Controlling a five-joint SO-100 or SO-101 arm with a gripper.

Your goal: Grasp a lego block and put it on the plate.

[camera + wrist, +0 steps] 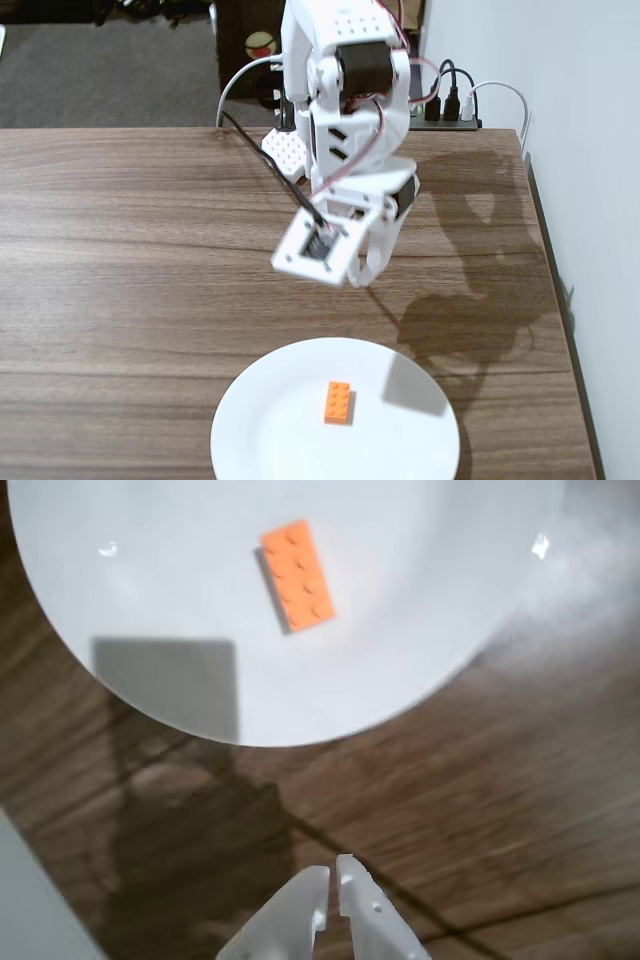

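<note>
Orange lego block (338,402) lying flat on the white plate (270,440), studs up, near the plate's middle, touched by nothing. In the wrist view the same block (298,575) resting at a slight slant on the plate (150,600), eight studs showing in two rows. Plate sitting at the near edge of the wooden table (120,250), about midway across in the fixed view, its lowest part cut off by the frame.

Gripper (333,872) raised above bare wood, well clear of the plate rim, empty; fingertips drawn together with only a thin slit between them, holding nothing. In the fixed view the gripper (368,276) pointing down over the table, between the plate and the white arm (345,100), which stands at the far edge. Dark shadow of the arm falling on the wood to the right and across the plate's upper right part.

Power strip (450,115) with plugged cables beyond the table's far right corner, against the wall.
</note>
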